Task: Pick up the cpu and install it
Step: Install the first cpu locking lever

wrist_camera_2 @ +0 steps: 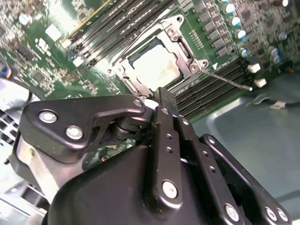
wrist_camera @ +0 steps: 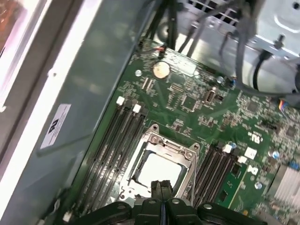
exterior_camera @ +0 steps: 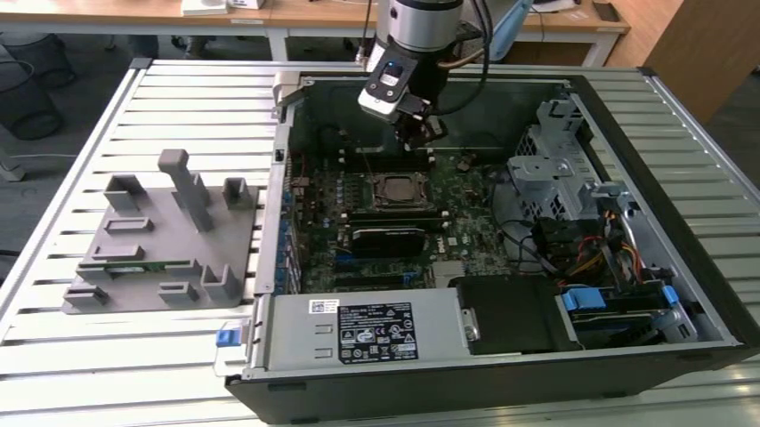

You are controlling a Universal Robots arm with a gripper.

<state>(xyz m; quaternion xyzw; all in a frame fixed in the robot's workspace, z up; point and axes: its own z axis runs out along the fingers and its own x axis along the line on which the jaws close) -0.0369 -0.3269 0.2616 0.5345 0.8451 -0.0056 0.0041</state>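
The cpu (wrist_camera_2: 154, 68), a flat square chip with a silvery-white top, lies inside the silvery metal-framed socket (wrist_camera_2: 185, 44) on the green motherboard; in the first wrist view the cpu (wrist_camera: 159, 171) sits in the same frame. My gripper (exterior_camera: 416, 135) hangs a little above the board, just beyond the socket (exterior_camera: 396, 189) toward the far wall of the case. In both wrist views its dark fingers (wrist_camera: 161, 187) are pressed together with nothing between them, and their tips (wrist_camera_2: 164, 99) stand over the socket's edge, apart from the chip.
The open computer case (exterior_camera: 665, 116) lies on a slatted metal table. Memory slots (wrist_camera: 117, 140) flank the socket. A drive cage (exterior_camera: 558, 169), cables and a power supply (exterior_camera: 356, 329) crowd the exterior view's right and front. A grey fixture (exterior_camera: 166, 231) holding a green memory stick (exterior_camera: 137, 265) stands left.
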